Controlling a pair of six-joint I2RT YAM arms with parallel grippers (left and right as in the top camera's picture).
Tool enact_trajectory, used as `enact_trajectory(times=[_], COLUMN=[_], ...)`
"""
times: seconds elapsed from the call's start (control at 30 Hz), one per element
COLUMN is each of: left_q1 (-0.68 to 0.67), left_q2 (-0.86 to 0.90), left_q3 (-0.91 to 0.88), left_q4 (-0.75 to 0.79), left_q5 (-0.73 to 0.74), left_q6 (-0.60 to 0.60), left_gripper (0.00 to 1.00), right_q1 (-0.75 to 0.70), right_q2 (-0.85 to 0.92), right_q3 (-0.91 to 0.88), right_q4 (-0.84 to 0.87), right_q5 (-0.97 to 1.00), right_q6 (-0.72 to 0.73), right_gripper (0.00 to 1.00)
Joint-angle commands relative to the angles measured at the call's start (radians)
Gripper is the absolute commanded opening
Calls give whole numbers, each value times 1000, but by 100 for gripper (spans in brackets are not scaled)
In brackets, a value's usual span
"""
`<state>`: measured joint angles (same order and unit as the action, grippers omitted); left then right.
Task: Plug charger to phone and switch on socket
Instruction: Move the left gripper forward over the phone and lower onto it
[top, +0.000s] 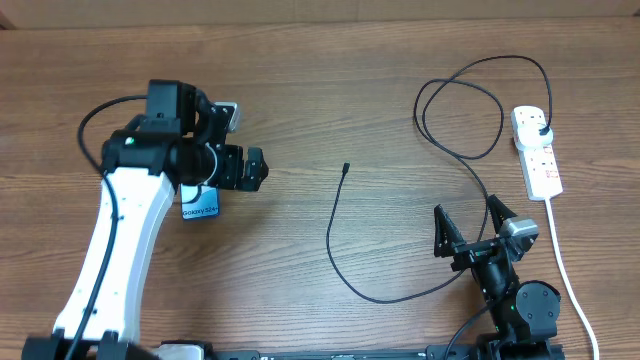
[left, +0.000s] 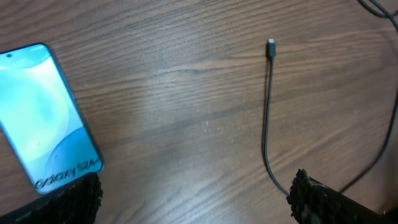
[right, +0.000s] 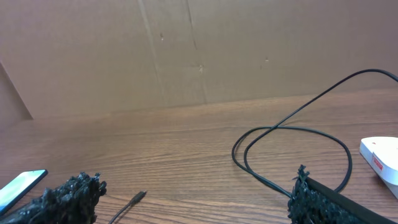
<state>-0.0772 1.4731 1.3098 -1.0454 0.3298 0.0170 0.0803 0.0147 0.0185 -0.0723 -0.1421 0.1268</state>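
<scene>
The phone (top: 201, 204) lies on the table at the left, blue screen up, mostly under my left arm; it also shows in the left wrist view (left: 43, 115) and at the edge of the right wrist view (right: 18, 185). My left gripper (top: 256, 170) is open and empty, above the table just right of the phone. The charger cable (top: 335, 235) loops across the middle; its connector tip (top: 345, 168) lies free, also seen in the left wrist view (left: 271, 47). Its black plug (top: 541, 131) sits in the socket strip (top: 536, 150). My right gripper (top: 470, 220) is open and empty near the front.
The strip's thick white cord (top: 560, 260) runs down the right side toward the front edge, past my right arm. A brown cardboard wall (right: 186, 50) stands behind the table.
</scene>
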Motion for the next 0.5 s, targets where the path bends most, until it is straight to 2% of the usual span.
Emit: enact_trajectory(times=[0.0,0.17,0.47], left_q1=[0,0,0], left_q2=[64,126,153], left_q3=[22,22,22], left_q4=[49,101,113], left_q5=[3,-182,-219], left_q6=[-79,-239,-251], left_gripper=[100,100,100], right_q1=[-3,-3,-3], right_q2=[-9,-9,-9], right_q3=[-11,-11,-11], right_q4=[4,4,4], right_q5=[-2,-2,-2], right_q6=[-1,-1,-1], right_gripper=[100,100,100])
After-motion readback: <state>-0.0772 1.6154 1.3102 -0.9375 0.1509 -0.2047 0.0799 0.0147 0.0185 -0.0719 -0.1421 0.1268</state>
